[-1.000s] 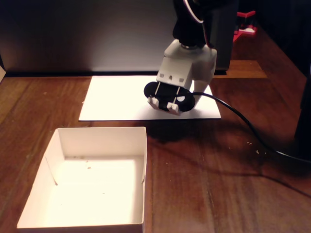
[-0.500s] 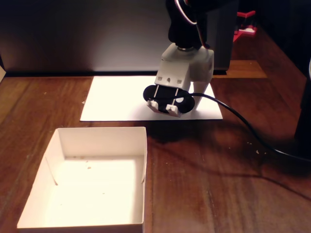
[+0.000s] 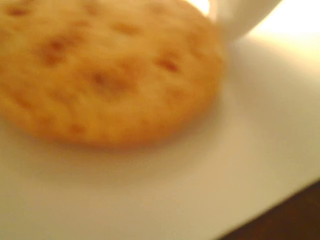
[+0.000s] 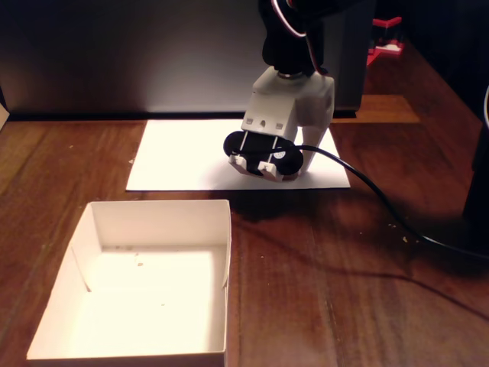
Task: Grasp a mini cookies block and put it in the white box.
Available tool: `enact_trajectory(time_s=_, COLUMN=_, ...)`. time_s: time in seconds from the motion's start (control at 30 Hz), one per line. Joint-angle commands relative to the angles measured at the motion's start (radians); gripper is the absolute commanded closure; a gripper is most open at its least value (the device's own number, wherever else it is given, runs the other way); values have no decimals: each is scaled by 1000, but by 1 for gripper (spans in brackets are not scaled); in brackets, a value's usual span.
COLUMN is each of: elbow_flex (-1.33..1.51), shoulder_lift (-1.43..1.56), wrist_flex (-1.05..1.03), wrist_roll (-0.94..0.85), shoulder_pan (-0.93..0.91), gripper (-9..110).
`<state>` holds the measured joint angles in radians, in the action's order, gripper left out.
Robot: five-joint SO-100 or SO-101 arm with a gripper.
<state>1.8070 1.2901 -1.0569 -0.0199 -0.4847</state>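
Observation:
In the wrist view the mini cookies block, golden-brown with dark specks, lies flat on white paper and fills the upper left, very close and blurred. One white finger stands at its far right edge; the other finger is out of view. In the fixed view my gripper is lowered onto the far paper sheet and hides the cookie. The white box sits open on the wooden table at the front left, apart from the gripper, with only crumbs inside.
A black cable runs from the gripper across the wooden table to the right. A dark wall stands behind the paper. Red objects sit at the back right. The paper's edge and dark wood show in the wrist view.

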Motion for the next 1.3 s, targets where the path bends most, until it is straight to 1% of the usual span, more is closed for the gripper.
enact_trajectory(time_s=0.0, elbow_flex=-98, shoulder_lift=32, wrist_flex=0, wrist_roll=12, shoulder_pan=-15, gripper=80)
enact_trajectory(time_s=0.13, elbow_flex=-98, shoulder_lift=32, wrist_flex=0, wrist_roll=6, shoulder_pan=-20, gripper=81)
enact_trajectory(time_s=0.23, elbow_flex=-95, shoulder_lift=32, wrist_flex=0, wrist_roll=-11, shoulder_pan=-20, gripper=71)
enact_trajectory(time_s=0.33, elbow_flex=-95, shoulder_lift=35, wrist_flex=0, wrist_roll=-26, shoulder_pan=-21, gripper=68)
enact_trajectory(time_s=0.47, elbow_flex=-74, shoulder_lift=81, wrist_flex=5, wrist_roll=-54, shoulder_pan=-18, gripper=68)
enact_trajectory(time_s=0.77, elbow_flex=-81, shoulder_lift=126, wrist_flex=8, wrist_roll=-57, shoulder_pan=-17, gripper=69)
enact_trajectory(time_s=1.03, elbow_flex=-86, shoulder_lift=225, wrist_flex=15, wrist_roll=-64, shoulder_pan=2, gripper=67)
enact_trajectory(time_s=1.27, elbow_flex=-92, shoulder_lift=178, wrist_flex=-28, wrist_roll=-63, shoulder_pan=52, gripper=67)
